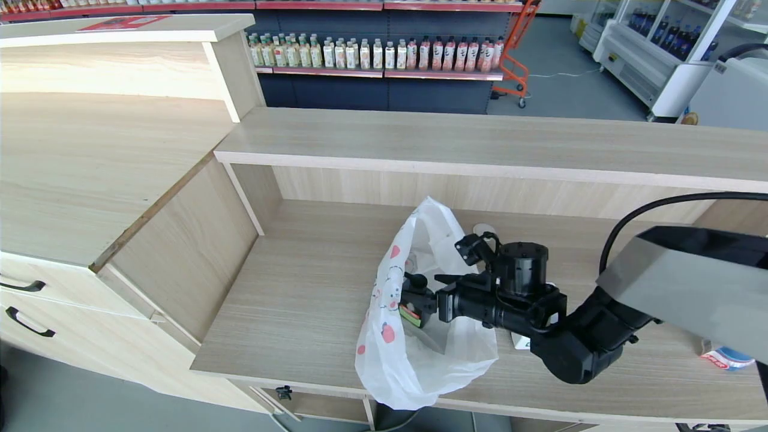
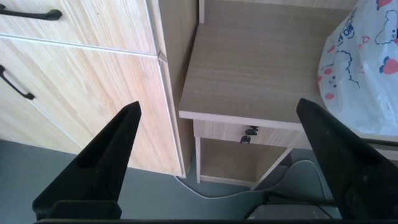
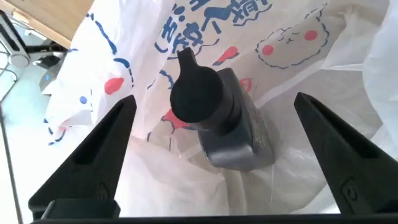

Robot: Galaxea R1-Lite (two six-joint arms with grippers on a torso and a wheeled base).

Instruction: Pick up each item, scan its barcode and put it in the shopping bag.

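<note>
A white shopping bag (image 1: pixel 414 354) printed with red hearts and cartoon figures stands open on the low counter (image 1: pixel 300 300). My right gripper (image 1: pixel 414 297) is at the bag's mouth. In the right wrist view the right gripper (image 3: pixel 216 102) is open, its fingers (image 3: pixel 93 162) spread wide. Between and beyond them a dark bottle with a black cap (image 3: pixel 227 121) lies inside the bag (image 3: pixel 298 43), touching neither finger. A red and green label (image 1: pixel 410 315) shows at the fingertips. My left gripper (image 2: pixel 219 107) is open and holds nothing, off the counter's front corner above the floor, with the bag (image 2: pixel 360 62) off to one side.
A blue, red and white packet (image 1: pixel 726 358) lies at the counter's right end. A small white round object (image 1: pixel 483 228) sits behind the bag, and a white item (image 1: pixel 521 342) shows under my right arm. A raised shelf (image 1: pixel 480 141) runs along the back; drawers (image 1: pixel 36 306) stand at left.
</note>
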